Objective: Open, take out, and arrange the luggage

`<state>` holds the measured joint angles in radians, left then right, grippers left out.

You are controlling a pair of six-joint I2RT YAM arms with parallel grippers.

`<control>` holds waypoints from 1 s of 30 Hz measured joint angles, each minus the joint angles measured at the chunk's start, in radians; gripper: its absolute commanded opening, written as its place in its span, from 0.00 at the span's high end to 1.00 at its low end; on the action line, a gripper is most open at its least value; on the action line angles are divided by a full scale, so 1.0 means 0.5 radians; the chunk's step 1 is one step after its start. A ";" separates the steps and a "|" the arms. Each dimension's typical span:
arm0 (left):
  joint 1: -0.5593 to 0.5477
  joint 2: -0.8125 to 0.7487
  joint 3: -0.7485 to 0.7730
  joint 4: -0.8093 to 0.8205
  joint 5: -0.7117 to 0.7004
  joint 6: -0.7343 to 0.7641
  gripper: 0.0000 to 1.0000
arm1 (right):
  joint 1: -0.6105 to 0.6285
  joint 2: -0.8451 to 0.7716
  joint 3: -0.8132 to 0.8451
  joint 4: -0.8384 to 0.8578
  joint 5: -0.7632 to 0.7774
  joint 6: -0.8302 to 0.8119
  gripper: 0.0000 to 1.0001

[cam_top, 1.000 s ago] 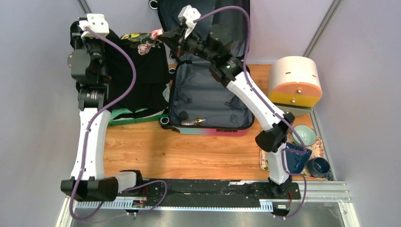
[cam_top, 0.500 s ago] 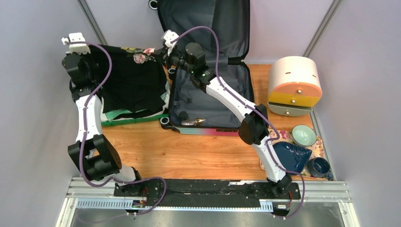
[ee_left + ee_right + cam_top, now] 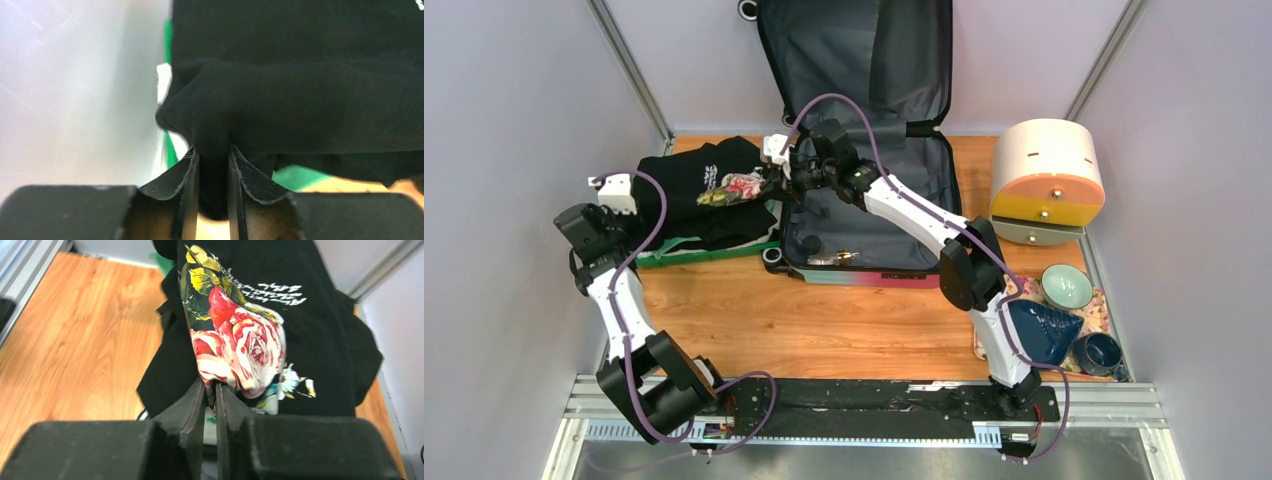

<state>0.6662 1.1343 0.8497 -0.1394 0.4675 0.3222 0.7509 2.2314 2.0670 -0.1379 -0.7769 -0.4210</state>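
The luggage (image 3: 864, 215) lies open in the middle of the table, grey lining up, its lid (image 3: 864, 60) leaning on the back wall. Left of it a black T-shirt (image 3: 694, 195) with a rose print is draped over the green tray (image 3: 674, 255). My left gripper (image 3: 637, 207) pinches the shirt's left edge; the left wrist view shows black cloth (image 3: 300, 75) filling the narrow gap of that gripper (image 3: 212, 155). My right gripper (image 3: 769, 180) holds the right edge by the luggage rim. In the right wrist view, that gripper (image 3: 210, 385) is shut on the printed fold (image 3: 240, 340).
A cream-and-orange round container (image 3: 1046, 175) stands at the back right. Near the right edge are a pale bowl (image 3: 1066, 285), a blue dish (image 3: 1039, 330) and a dark cup (image 3: 1099, 352). A small item (image 3: 839, 258) lies in the luggage. Walls close in on both sides.
Both arms have come down with the shirt, from held up and spread to draped on the tray. The left arm dropped low and nearer; the right moved down beside the luggage rim.
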 measured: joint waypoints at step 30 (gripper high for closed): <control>-0.720 0.324 1.252 -1.391 0.609 -0.109 0.16 | -0.714 -0.922 -0.217 -0.839 0.046 0.175 0.12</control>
<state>0.3061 1.2964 1.4757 -0.8349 0.7719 0.2676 0.3939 1.7702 1.9583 -0.5575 -0.7540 -0.3332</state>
